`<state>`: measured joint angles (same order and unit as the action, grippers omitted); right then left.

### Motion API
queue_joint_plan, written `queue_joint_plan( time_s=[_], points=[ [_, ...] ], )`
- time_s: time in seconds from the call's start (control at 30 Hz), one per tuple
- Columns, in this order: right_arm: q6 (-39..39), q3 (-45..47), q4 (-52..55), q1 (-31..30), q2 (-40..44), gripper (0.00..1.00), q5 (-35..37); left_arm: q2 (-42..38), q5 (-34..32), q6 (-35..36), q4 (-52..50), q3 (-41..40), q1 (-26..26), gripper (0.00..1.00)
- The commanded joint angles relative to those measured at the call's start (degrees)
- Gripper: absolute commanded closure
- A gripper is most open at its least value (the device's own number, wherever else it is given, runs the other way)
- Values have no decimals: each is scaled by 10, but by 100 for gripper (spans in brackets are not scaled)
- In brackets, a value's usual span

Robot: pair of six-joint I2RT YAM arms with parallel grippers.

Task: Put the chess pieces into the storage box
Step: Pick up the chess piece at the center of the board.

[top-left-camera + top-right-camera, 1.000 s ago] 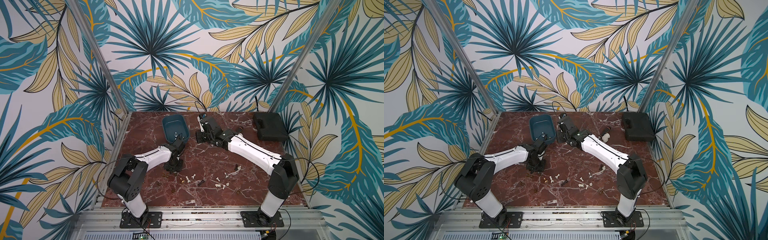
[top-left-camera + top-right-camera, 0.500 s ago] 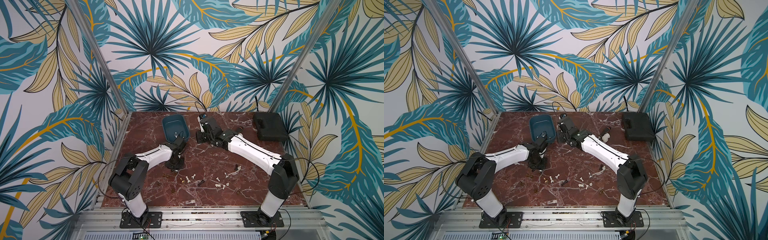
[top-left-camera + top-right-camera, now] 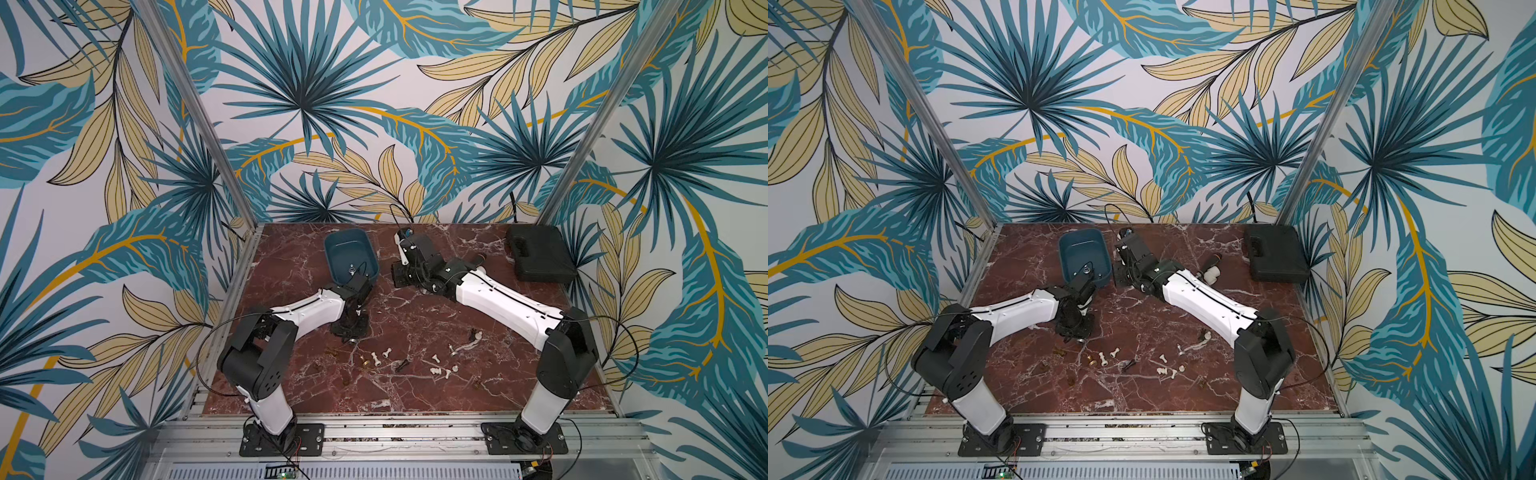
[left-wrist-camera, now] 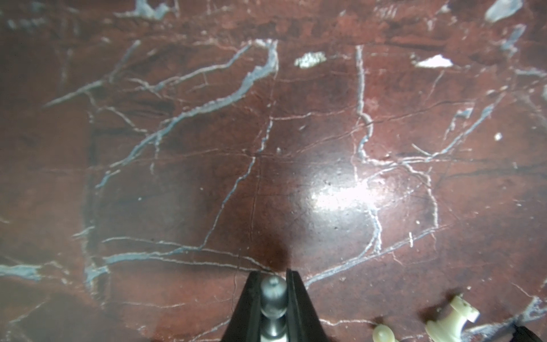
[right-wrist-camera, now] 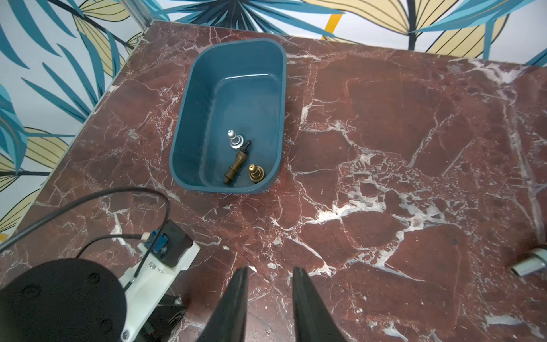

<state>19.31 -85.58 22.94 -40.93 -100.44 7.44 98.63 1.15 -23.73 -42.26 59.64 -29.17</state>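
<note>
top pair overhead; wrists seemingly near table (image 4: 177, 177)

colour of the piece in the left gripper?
Silver-grey metallic; the chess piece in the left gripper shows best in the left wrist view.

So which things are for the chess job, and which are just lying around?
For the job: the teal storage box, the loose chess pieces, the silver piece in the left claw.
Just lying about: the black case, the black-handled tool, the white elbow fitting.
</note>
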Motion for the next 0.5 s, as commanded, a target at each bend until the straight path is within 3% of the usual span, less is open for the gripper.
queue_joint_plan(
  time_s=[0.0,0.17,0.47],
  points=[
    [8,66,-25,-20,37,71,-64,10,-1,4,18,-1,1,89],
    [1,183,-122,-79,87,73,-111,13,25,-3,34,-7,10,90],
    [15,314,-253,-165,116,73,-60,-20,75,-58,96,-61,58,100]
  ],
)
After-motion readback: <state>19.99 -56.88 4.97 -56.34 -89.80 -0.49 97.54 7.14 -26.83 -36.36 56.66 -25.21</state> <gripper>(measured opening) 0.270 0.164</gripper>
